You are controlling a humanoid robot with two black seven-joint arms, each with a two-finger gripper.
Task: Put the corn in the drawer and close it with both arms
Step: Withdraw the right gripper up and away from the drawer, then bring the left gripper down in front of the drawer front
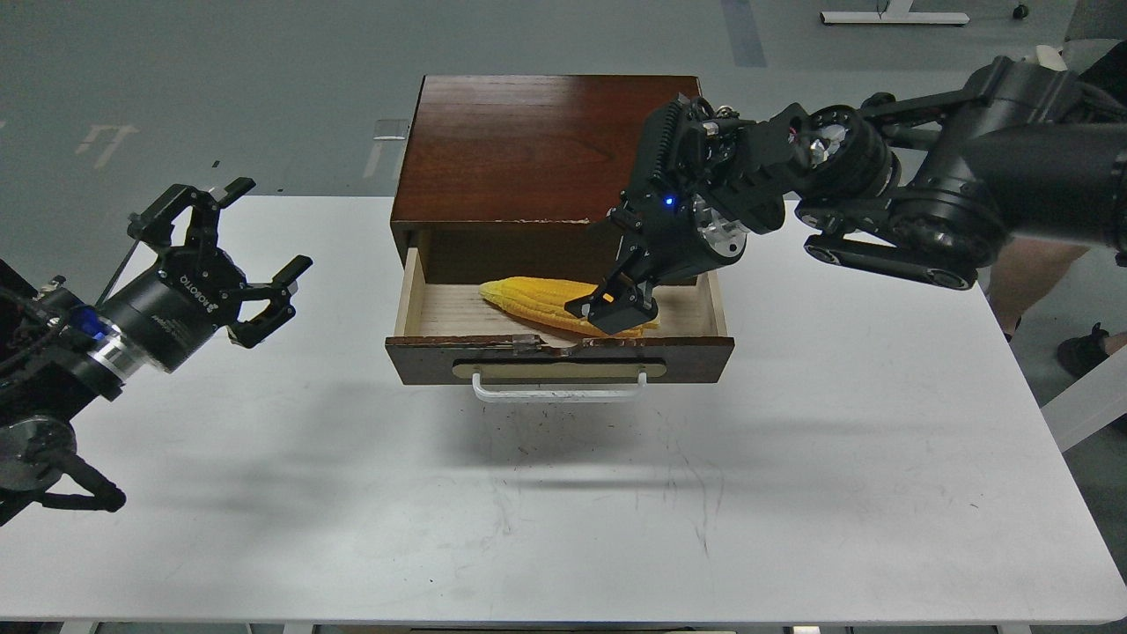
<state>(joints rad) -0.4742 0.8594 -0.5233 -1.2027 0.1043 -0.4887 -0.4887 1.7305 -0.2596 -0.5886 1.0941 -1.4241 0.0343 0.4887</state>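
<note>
corn's [537,299] right end hidden behind right claw [616,310], claw's grip unclear

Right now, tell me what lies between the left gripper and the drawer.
Only bare white table separates the left gripper from the drawer, per the head view.

Glossy dark wood cabinet [537,145], pale raw-wood drawer [458,308] interior, matt white scuffed table [563,511].

The only legible lettering is "ROBOTIQ", printed in white on the left pincer [231,255] body.
</note>
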